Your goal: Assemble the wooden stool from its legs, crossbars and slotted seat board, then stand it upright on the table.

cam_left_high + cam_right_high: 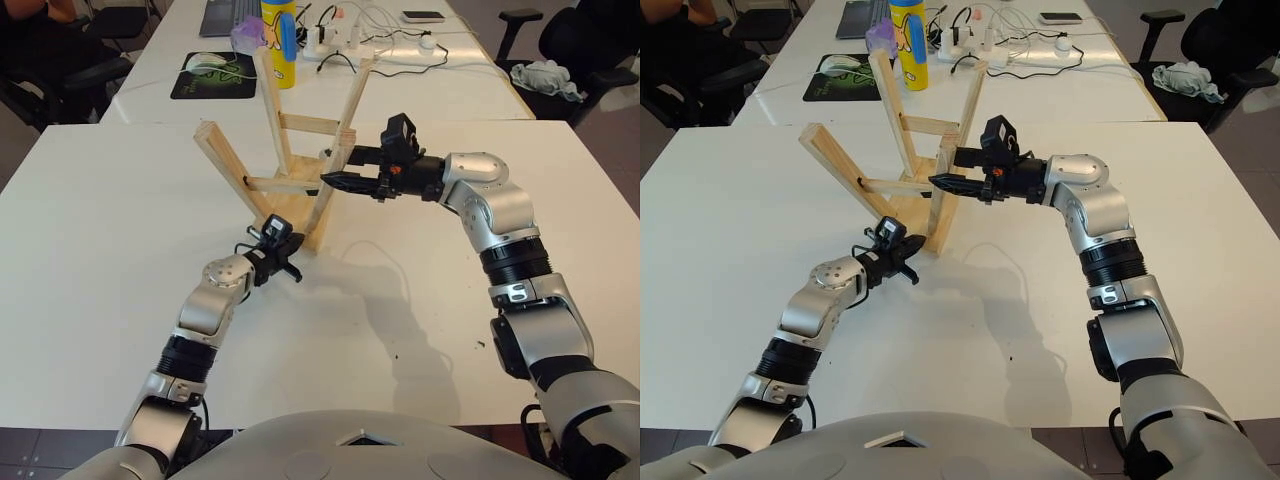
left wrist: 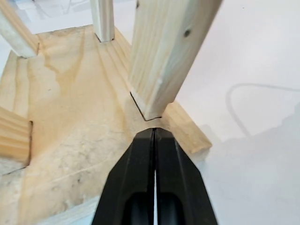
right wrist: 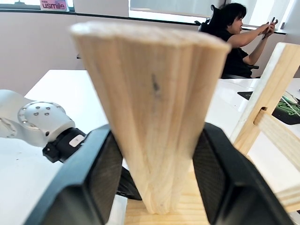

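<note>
White table [image 1: 120,250] bears an inverted pale wooden stool [image 1: 287,185]; right gripper [image 1: 330,181] clamps one leg [image 1: 347,125], left gripper [image 2: 154,133] clenched empty, tips at the seat board [image 2: 70,117].

I am logging one pale wooden stool [image 1: 290,170], assembled, sitting inverted on the white table [image 1: 120,250], seat board [image 2: 70,117] lowermost, legs [image 1: 225,165] splaying upward, crossbars [image 1: 308,124] joining them.

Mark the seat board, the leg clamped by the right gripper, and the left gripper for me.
seat board [image 2: 70,117]: left wrist view, bare face between the legs.
clamped leg [image 3: 159,117]: right wrist view, middle of its near face.
left gripper [image 2: 154,136]: left wrist view, seam of the shut fingertips.
</note>
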